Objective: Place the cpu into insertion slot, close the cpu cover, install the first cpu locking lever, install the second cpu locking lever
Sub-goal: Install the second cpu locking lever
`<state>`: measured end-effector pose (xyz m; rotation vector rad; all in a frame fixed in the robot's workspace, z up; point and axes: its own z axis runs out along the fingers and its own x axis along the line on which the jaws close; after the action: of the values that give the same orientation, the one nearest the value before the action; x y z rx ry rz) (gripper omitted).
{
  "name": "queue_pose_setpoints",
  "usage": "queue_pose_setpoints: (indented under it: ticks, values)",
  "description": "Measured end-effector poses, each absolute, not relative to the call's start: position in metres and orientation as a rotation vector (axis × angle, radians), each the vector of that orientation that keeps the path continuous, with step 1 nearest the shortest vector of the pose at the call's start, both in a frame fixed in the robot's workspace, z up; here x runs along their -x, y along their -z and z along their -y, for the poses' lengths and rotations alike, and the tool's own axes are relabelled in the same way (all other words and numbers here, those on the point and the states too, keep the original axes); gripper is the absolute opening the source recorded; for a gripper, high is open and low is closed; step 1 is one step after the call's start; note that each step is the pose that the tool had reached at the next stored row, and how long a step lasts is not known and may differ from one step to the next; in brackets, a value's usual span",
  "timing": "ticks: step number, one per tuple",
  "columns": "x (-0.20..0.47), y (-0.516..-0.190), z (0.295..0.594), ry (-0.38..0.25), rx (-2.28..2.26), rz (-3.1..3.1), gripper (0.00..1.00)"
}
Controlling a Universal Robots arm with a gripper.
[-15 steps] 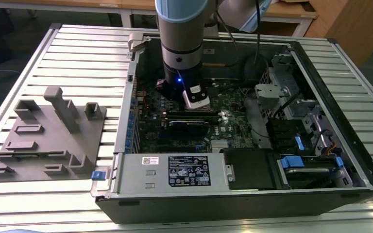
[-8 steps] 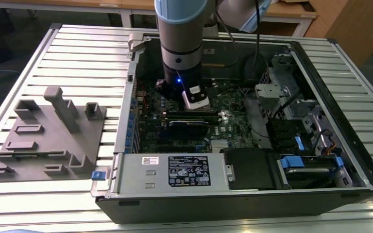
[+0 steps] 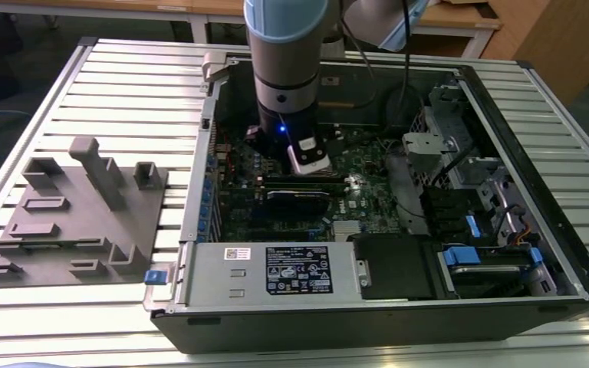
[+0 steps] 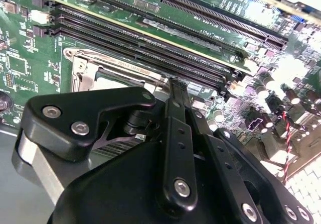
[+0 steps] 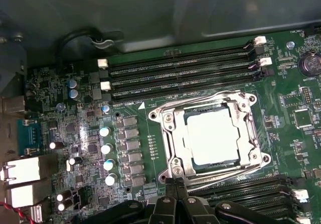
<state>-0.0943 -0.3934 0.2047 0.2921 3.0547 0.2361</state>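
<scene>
We see the dull silver-grey square cpu already seated in the insertion slot, framed by the thin silver metal cpu cover lying down over it, just ahead of our black end effector, whose fingertips are pressed together on nothing. We judge the risk to be a slip: the tips sit at the cover's near edge, close to the long black memory slots beyond the socket, and a skewed push could scrape the green motherboard.

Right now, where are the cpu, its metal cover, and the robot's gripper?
cpu (image 5: 213, 135): first wrist view, middle of its silver-grey top.
cpu cover (image 5: 171, 138): first wrist view, one side bar of the metal frame lying around the chip.
gripper (image 5: 173, 184): first wrist view, at the tips of its black fingers, beside the cover's edge.
</scene>
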Motion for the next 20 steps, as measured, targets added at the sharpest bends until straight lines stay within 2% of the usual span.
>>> queue_pose_setpoints:
  ticks: [12,20]
  values:
    - [0.0944,-0.1998,0.3941,-0.301,-0.294,-3.053,0.11]
    - [0.0952,-0.1942,0.3966,-0.311,-0.295,-3.052,0.11]
